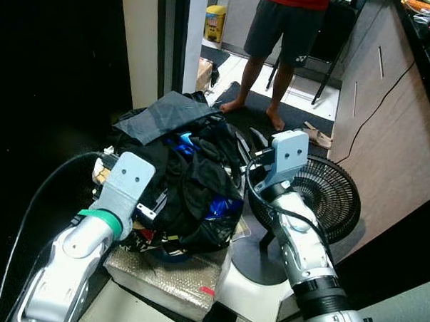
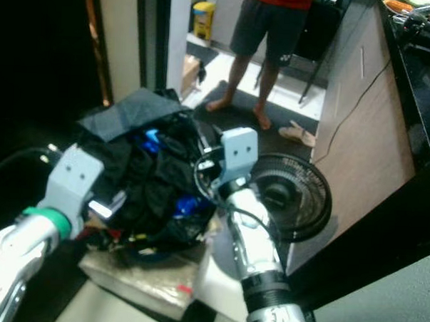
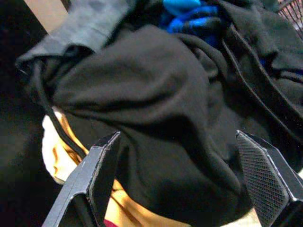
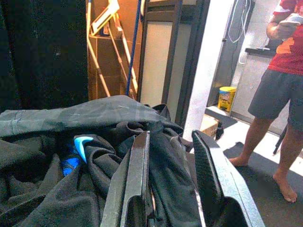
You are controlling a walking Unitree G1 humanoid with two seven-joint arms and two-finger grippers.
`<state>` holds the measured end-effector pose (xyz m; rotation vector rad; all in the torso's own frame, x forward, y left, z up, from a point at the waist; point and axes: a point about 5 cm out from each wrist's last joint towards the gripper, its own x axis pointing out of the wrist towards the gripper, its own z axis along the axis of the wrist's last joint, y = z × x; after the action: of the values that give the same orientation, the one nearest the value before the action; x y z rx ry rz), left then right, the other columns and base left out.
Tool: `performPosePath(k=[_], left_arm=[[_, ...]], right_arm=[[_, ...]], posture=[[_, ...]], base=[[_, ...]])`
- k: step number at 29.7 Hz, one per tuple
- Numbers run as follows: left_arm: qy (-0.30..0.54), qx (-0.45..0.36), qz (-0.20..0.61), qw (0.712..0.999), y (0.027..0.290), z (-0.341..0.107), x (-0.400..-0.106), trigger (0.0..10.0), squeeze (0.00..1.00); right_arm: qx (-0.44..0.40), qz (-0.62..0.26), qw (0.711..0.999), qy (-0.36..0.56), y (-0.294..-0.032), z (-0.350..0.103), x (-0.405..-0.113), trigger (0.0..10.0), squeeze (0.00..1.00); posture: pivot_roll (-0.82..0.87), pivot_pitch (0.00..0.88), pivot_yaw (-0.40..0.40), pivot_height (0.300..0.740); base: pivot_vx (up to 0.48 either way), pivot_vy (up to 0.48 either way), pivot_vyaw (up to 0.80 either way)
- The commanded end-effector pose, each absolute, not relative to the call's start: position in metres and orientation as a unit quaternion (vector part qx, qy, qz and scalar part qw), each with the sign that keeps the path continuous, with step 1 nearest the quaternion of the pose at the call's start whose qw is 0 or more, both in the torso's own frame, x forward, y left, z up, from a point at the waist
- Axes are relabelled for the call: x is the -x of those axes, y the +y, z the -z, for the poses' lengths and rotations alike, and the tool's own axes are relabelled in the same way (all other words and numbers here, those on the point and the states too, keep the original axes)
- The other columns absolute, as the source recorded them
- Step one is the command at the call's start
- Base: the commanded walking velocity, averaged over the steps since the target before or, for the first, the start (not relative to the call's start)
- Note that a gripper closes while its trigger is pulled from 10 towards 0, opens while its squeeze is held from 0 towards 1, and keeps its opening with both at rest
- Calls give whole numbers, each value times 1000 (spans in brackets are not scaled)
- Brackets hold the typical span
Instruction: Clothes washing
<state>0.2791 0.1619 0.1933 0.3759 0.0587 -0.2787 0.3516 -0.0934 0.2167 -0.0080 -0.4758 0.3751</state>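
Clothes pile (image 1: 185, 181) sits on a wrapped box (image 1: 171, 277) beside a floor fan (image 1: 320, 194) — left gripper (image 3: 182, 175) spread wide and empty at the dark fabric, right gripper (image 4: 170, 179) narrowly parted, empty; a ladder (image 4: 106, 52) leans behind.

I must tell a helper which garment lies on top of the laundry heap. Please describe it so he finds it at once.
Find the heap of dark clothes between the two robot arms, left of the black floor fan. On its far top lies a flat grey garment, paler and smoother than the crumpled black and blue pieces beneath.
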Motion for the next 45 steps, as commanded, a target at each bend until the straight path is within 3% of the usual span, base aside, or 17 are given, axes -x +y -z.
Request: performPosePath(k=[1,2,14,25,26,27,28,30,31,45], left_arm=[[44,-174,164,970,156,-190,-273,10000,180],[50,-156,176,971,151,-189,-272,10000,0],[51,-127,153,979,128,-185,-303,10000,0],[53,-136,101,984,128,-183,-332,9529,0],[54,-140,91,984,131,-182,-335,6157,0],[54,-140,91,984,131,-182,-335,6157,0],[55,-143,79,985,135,-181,-336,2314,0],[55,-143,79,985,135,-181,-336,2314,0],[55,-143,71,986,138,-181,-337,0,0],[32,-137,51,989,147,-184,-330,0,0]], right_arm=[[3,-185,957,-223,-93,-211,-351,10000,0],[2,-185,958,-221,-93,-209,-350,10000,0],[1,-188,958,-215,-89,-206,-351,10000,0],[0,-189,960,-208,-87,-203,-351,10000,0],[0,-189,960,-208,-87,-203,-351,10000,0],[0,-189,960,-208,-87,-203,-351,10000,0],[0,-189,960,-208,-87,-202,-351,10000,0],[0,-189,960,-208,-87,-202,-351,10000,0],[0,-189,960,-208,-87,-202,-351,10000,0],[0,-193,959,-206,-85,-201,-351,10000,0]], posture=[[154,109,-35,740],[154,109,-35,740],[145,114,-34,740],[141,112,-35,740],[139,110,-36,740],[139,110,-36,740],[139,110,-36,740],[139,110,-36,740],[136,109,-35,740],[144,105,-43,740]], base=[[0,0,0],[0,0,0],[0,0,0],[0,0,0],[0,0,0],[0,0,0],[0,0,0],[0,0,0],[0,0,0],[0,0,0]])
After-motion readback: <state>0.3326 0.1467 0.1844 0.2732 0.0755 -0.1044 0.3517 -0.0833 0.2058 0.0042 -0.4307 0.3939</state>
